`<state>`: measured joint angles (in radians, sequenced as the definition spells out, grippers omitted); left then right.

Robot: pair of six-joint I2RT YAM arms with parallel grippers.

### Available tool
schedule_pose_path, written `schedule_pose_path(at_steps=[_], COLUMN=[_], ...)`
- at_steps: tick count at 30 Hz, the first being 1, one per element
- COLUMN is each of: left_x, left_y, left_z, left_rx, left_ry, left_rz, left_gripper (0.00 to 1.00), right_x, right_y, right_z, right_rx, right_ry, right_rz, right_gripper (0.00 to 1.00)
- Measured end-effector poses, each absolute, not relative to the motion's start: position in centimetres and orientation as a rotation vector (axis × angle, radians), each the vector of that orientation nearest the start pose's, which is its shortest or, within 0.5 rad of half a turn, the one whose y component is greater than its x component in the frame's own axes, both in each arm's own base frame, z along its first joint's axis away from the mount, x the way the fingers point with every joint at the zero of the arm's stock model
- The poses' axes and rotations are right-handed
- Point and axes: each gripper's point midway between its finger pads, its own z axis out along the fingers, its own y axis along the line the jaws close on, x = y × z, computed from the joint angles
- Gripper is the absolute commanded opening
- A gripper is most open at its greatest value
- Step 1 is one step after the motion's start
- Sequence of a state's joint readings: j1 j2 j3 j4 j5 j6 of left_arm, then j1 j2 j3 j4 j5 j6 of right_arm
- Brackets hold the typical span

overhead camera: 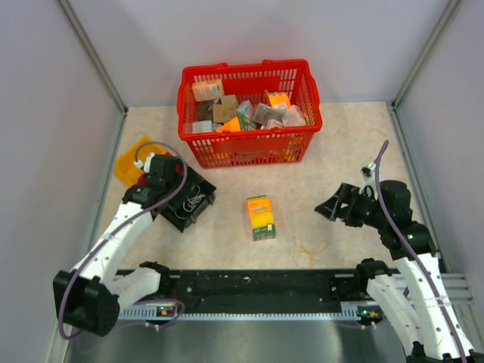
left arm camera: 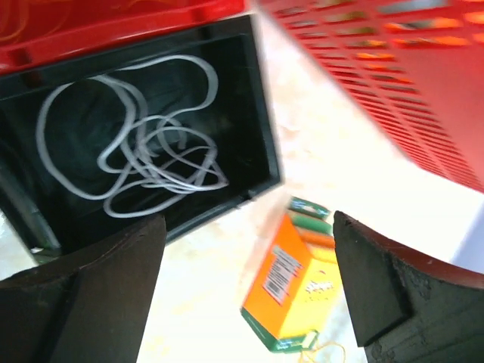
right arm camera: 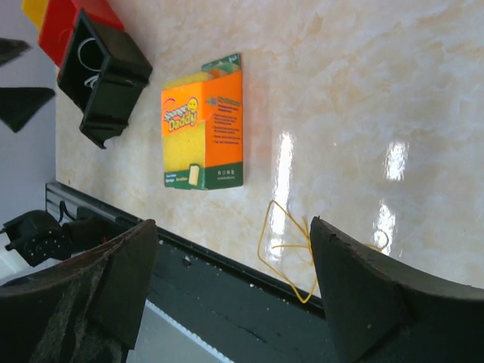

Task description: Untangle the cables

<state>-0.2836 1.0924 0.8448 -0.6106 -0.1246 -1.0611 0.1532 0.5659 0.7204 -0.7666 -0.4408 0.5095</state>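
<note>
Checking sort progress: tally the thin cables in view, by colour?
white cable: 1, coiled in the black box
yellow cable: 1, loose on the table
Total: 2

The desk (overhead camera: 348,144) is cream with faint beige marbling. Near its front edge a thin yellow wire (right arm camera: 260,246) shows against it, and a white cable (left arm camera: 144,155) coils inside a black bin (left arm camera: 263,121). The box (right arm camera: 203,128) is orange and yellow with a green band. The basket (overhead camera: 249,150) at the back edge is red latticework (its contents orange, tan and grey). The left claw (left arm camera: 249,280) and right claw (right arm camera: 234,280) are black.
</note>
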Motion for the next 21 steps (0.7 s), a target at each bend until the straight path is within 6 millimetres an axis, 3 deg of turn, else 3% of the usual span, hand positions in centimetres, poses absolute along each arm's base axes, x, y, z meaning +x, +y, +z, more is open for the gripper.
schedule_pose_path(at_steps=[5, 6, 12, 17, 21], left_x=[28.4, 28.4, 26.5, 23.7, 22.0], left_y=[-12.7, -13.5, -19.9, -25.9, -29.1], left_z=[19.5, 20.2, 22.2, 24.1, 25.7], left_rx=[-0.759, -0.704, -0.354, -0.036, 0.159], left_ry=[2.15, 2.134, 2.11, 2.09, 2.041], left_rz=[-0.745, -0.809, -1.055, -1.151, -1.185], left_gripper=[0.9, 0.9, 0.91, 0.89, 0.89], right_x=[17.1, 16.7, 13.9, 12.7, 12.5], right_y=[12.5, 12.7, 13.7, 13.2, 13.1], right_z=[15.5, 14.8, 11.0, 6.7, 5.1], right_rx=[0.237, 0.241, 0.213, 0.32, 0.266], right_ry=[2.37, 2.398, 2.566, 2.697, 2.734], right_rz=[0.86, 0.857, 0.712, 0.535, 0.486], right_gripper=[0.91, 0.99, 0.99, 0.99, 0.99])
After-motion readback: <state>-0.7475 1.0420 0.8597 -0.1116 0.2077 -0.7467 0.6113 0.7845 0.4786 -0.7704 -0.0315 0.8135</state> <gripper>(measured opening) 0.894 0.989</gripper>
